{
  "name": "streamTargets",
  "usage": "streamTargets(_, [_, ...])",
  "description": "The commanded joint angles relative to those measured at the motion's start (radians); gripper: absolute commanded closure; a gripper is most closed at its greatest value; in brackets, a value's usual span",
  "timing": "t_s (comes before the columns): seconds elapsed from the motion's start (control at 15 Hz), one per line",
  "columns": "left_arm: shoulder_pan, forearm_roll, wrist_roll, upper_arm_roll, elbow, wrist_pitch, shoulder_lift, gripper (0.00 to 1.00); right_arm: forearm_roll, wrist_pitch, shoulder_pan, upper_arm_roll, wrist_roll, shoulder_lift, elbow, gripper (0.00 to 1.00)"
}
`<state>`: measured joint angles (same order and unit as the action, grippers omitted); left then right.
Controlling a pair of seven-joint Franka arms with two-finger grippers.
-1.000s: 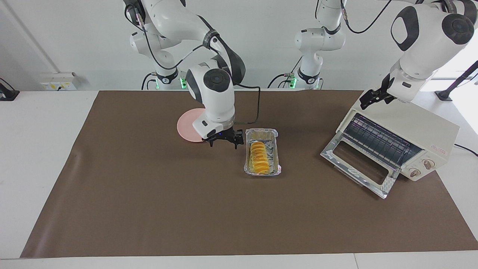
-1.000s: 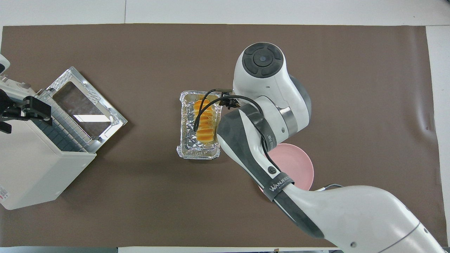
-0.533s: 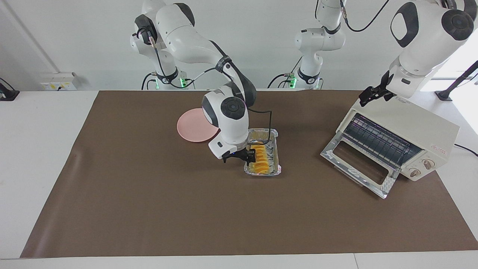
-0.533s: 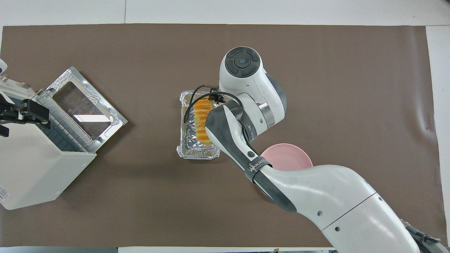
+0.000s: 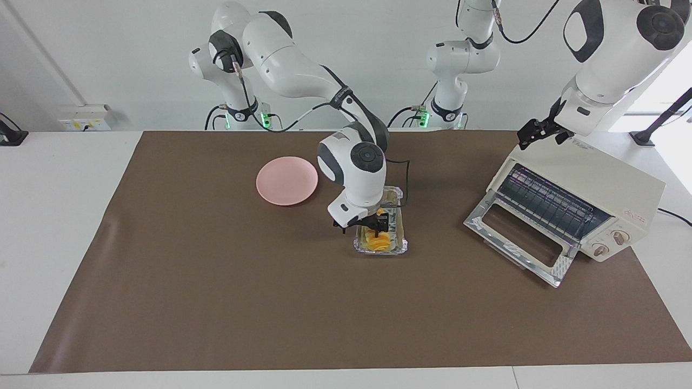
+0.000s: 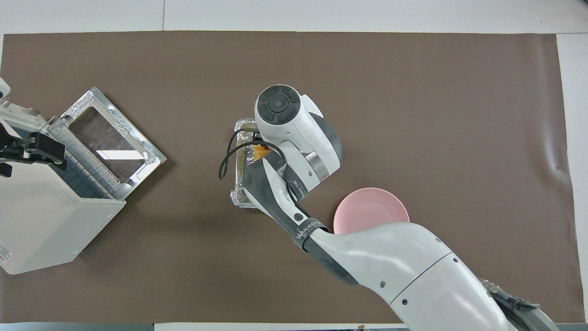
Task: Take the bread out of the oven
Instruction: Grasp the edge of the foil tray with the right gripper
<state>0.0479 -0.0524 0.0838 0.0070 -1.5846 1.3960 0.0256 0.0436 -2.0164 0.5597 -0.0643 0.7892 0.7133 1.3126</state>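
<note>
My right gripper (image 5: pixel 373 222) is down over the bread (image 5: pixel 377 241), jaws spread wide with one finger on each side of the loaf, not squeezing it; the bread sits in a foil tray (image 5: pixel 401 246) mid-table on the brown mat (image 5: pixel 216 302), well clear of the oven (image 5: pixel 594 200); oven door hangs open, rack bare; my left gripper (image 5: pixel 532 136) hovers open over the oven's top corner; pink plate (image 5: pixel 286 180) sits nearer the robots than the tray, toward the right arm's end.
</note>
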Motion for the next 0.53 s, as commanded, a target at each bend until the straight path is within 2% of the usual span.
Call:
streamTargets(0.0, [-0.014, 0.017, -0.015, -0.018, 0.000, -0.006, -0.010, 0.00, 0.038, 0.033, -0.004, 0.003, 0.007, 0.011, -0.026, 0.05])
streamTargets(0.07, [-0.014, 0.017, -0.016, -0.019, 0.003, -0.009, -0.012, 0.00, 0.041, 0.031, -0.009, 0.001, 0.005, 0.011, -0.026, 0.21])
streamTargets(0.13, [-0.016, 0.017, -0.018, -0.019, 0.008, -0.006, -0.010, 0.00, 0.041, 0.028, -0.009, 0.003, 0.004, 0.011, -0.026, 0.45])
streamTargets(0.27, [-0.013, 0.017, -0.015, -0.019, 0.021, -0.006, -0.003, 0.00, 0.041, 0.005, -0.011, 0.001, 0.002, 0.011, -0.024, 1.00])
streamTargets(0.47, [-0.013, 0.019, -0.015, -0.021, -0.014, 0.031, -0.010, 0.00, 0.041, -0.033, -0.001, 0.003, 0.012, 0.011, -0.019, 1.00])
